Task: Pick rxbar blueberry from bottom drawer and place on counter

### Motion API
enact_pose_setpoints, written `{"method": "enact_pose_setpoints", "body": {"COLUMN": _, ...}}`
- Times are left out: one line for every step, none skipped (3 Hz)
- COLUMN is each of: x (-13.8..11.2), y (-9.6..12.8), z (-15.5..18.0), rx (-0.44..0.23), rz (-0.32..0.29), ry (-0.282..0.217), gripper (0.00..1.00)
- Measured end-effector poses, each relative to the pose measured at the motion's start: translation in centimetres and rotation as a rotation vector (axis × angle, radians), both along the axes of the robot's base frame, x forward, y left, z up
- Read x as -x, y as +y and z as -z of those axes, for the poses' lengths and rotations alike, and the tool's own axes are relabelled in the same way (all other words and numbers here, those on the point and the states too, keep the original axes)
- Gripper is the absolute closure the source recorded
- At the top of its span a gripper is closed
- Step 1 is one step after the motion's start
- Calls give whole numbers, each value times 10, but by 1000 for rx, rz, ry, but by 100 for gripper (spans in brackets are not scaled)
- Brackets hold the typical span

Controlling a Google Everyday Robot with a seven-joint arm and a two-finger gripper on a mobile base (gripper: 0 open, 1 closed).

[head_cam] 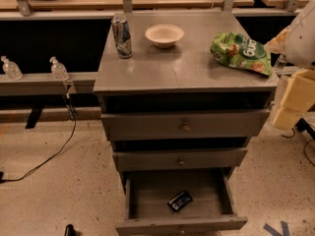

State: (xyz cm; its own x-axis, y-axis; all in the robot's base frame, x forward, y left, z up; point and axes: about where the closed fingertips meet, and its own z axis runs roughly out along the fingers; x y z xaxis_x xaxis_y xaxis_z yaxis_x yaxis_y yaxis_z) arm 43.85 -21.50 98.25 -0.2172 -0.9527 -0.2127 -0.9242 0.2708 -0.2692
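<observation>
Gripper (294, 102), open and empty, at the 3 o'clock edge beside the cabinet, well apart from the snack bar (180, 200) lying at 6 o'clock in the pulled-out bottom drawer (147, 193); pickup and placement on the counter (162, 68) both remain.

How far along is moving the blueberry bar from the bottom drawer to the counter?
Done: the bottom drawer stands open. In hand: nothing visible; the pincer is open. Left: the rxbar blueberry lies on the drawer floor, so grasping, lifting and placing it on the counter all remain.
</observation>
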Motion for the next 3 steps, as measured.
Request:
{"method": "enact_pose_setpoints", "body": {"x": 0, "y": 0, "z": 0, "rx": 0, "rz": 0, "ry": 0, "gripper": 0}}
{"method": "enact_pose_setpoints", "body": {"x": -1, "y": 16, "z": 2, "rx": -22, "rz": -35, "ry": -51, "gripper": 0}}
{"method": "enact_pose_setpoints", "body": {"x": 9, "y": 64, "z": 32, "rx": -77, "rz": -186, "ry": -103, "gripper": 0}}
